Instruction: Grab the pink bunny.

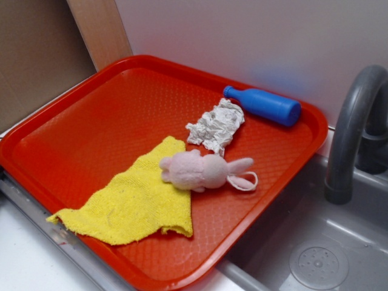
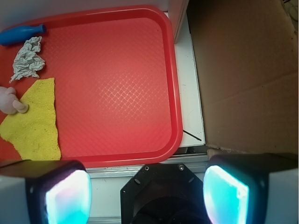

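Well, the red tray (image 1: 79,115) is carrying everything, sitting beside the grey sink (image 1: 315,254). Across its near half the yellow cloth (image 1: 133,203) is lying flat, and the pink bunny (image 1: 200,171) is resting on that cloth's edge, ears trailing toward the sink, below the paper wad (image 1: 216,126). I am holding my fingers (image 2: 68,196) spread wide and empty off the tray's rim, the bunny sitting at my view's far left
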Tool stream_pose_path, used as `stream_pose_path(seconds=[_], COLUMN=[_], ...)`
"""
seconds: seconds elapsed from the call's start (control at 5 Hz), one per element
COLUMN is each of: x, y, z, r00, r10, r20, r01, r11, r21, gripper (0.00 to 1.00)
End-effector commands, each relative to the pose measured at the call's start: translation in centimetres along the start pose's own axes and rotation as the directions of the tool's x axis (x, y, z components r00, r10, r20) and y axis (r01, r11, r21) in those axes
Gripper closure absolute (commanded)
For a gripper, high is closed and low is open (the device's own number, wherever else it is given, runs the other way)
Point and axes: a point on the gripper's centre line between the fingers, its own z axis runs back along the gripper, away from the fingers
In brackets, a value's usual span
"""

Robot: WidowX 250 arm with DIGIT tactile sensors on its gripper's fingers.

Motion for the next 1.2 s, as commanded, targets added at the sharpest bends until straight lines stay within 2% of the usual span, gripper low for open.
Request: stream_pose_path(seconds=[0.0,0.2,0.4,0.8,1.0], x=[0.0,1.5,1.8,2.2,2.7], y=[0.0,-4.8,-8.7,-17.6,-21.5], z=[0.0,-0.9,-1.5,-3.9,-6.0], r00=[1.000,0.967,0.886,0.682,0.622], r10=[0.000,-0.244,-0.444,-0.675,-0.737], r20=[0.000,0.076,0.135,0.280,0.265], r01=[0.000,0.248,0.453,0.716,0.772], r11=[1.000,0.968,0.891,0.694,0.634], r21=[0.000,-0.046,-0.040,-0.070,-0.051], gripper=[0.00,0.00,0.00,0.00,0.00])
